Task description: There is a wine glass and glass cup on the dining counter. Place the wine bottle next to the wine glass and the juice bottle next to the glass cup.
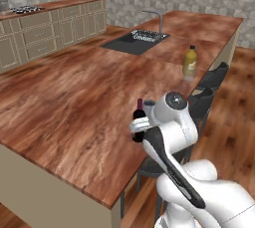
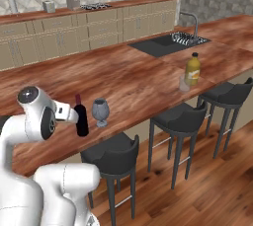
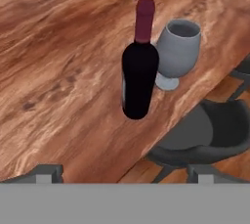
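The wine bottle (image 3: 139, 78) stands upright on the dining counter (image 3: 58, 61), its long axis vertical and the dark red neck pointing up. It is near the counter's front edge, just beside the wine glass (image 3: 178, 49). Farther along the same edge, the juice bottle (image 2: 193, 69) stands upright next to the glass cup (image 2: 184, 85). The gripper (image 3: 124, 173) is fully open and holds nothing; its fingertips stay apart from the bottle. The arm (image 1: 172, 142) is bent, with the hand at about bottle height.

Dark stools (image 2: 173, 116) beside the island
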Motion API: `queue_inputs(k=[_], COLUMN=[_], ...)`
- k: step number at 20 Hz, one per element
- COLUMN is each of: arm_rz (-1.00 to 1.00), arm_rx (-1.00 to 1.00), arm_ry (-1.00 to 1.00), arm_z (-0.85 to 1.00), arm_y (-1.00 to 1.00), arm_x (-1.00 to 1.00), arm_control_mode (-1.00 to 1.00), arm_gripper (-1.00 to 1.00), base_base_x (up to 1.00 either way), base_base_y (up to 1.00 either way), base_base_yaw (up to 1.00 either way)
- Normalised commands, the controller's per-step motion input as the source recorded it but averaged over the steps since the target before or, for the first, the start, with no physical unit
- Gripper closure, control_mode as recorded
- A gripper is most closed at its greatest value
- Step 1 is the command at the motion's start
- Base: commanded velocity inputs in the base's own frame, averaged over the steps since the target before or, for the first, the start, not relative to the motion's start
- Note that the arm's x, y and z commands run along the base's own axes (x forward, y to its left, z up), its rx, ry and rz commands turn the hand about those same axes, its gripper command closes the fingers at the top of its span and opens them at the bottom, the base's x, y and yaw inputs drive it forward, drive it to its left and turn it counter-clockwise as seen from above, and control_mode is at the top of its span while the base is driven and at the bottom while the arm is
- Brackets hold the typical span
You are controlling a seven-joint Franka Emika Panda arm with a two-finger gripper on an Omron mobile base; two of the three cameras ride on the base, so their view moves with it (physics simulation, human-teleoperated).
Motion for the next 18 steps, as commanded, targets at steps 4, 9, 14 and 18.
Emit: queue_inputs(k=[4, 9, 14, 18], arm_rz=[0.23, 0.11, 0.06, 0.0], arm_rx=[0.1, 0.08, 0.02, 0.0], arm_ry=[0.0, 0.0, 0.0, 0.0], arm_z=[0.17, 0.2, 0.22, 0.12], arm_y=[-0.34, -0.25, -0.24, -0.14], arm_x=[-0.69, -0.65, -0.62, -0.63], arm_control_mode=[-1.0, -1.0, -1.0, -1.0], arm_gripper=[-1.0, -1.0, -1.0, -1.0], base_base_x=[0.0, 0.0, 0.0, 0.0], base_base_y=[0.0, 0.0, 0.0, 0.0], base_base_yaw=[0.0, 0.0, 0.0, 0.0])
